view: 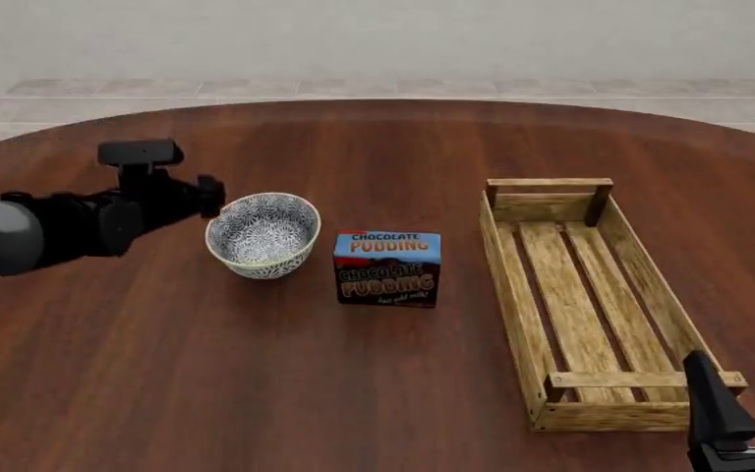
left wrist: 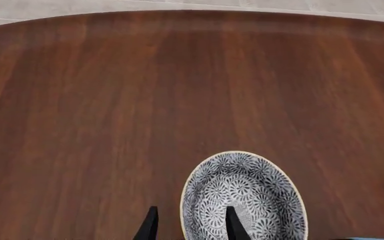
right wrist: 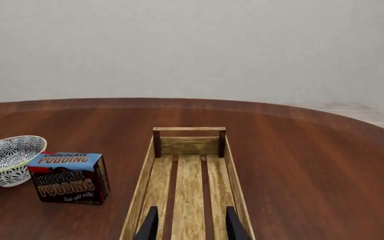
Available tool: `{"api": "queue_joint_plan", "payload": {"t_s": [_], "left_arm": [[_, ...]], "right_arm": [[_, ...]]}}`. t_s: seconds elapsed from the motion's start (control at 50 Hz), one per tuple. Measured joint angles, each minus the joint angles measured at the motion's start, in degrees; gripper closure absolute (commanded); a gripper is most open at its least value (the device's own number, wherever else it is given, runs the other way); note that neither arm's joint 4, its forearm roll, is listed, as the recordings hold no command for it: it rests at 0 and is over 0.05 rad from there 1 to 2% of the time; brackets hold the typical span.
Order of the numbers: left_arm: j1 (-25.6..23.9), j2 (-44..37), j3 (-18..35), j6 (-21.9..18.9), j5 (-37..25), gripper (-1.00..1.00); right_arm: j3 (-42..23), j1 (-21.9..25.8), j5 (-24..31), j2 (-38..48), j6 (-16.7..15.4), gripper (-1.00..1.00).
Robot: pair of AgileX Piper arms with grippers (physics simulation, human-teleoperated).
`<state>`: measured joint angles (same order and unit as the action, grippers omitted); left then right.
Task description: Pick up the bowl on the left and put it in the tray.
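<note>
The bowl [view: 263, 233], blue-and-white patterned with a cream rim, stands upright on the table left of centre. My left gripper [view: 213, 197] is at its left rim and open. In the left wrist view one finger [left wrist: 235, 225] is over the inside of the bowl [left wrist: 259, 200] and the other finger is outside the rim, so the left gripper [left wrist: 190, 210] straddles the rim. The tray [view: 509, 285], a long light-wood crate, lies on the right, with nothing in it. My right gripper [view: 742, 366] stands open near its close end, seen over the tray [right wrist: 145, 185] as right gripper [right wrist: 190, 210].
A blue chocolate pudding box [view: 388, 267] stands upright between the bowl and the tray, close to the bowl's right side; it also shows as pudding box [right wrist: 68, 177] beside the bowl [right wrist: 8, 160]. The round dark-wood table [view: 351, 393] ends at a curved far edge.
</note>
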<state>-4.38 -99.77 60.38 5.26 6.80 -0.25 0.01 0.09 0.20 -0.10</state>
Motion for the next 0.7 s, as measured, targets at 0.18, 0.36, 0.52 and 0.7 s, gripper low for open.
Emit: {"api": "queue_joint_plan", "payload": {"t_s": [0.18,0.36,0.52,0.7], "left_arm": [[0.7,-1.8,-0.8,0.3,1.8,-1.00],[1.5,-3.8,-0.7,-0.1,3.0,-1.00],[2.2,-5.7,-0.3,-0.6,3.8,-1.00],[2.8,-7.4,0.2,-1.0,4.4,-1.00]], "right_arm": [[0.0,0.0,0.0,0.0,0.0,-1.00],[0.0,0.0,0.0,0.0,0.0,-1.00],[0.0,0.0,0.0,0.0,0.0,-1.00],[0.0,0.0,0.0,0.0,0.0,-1.00]]}}
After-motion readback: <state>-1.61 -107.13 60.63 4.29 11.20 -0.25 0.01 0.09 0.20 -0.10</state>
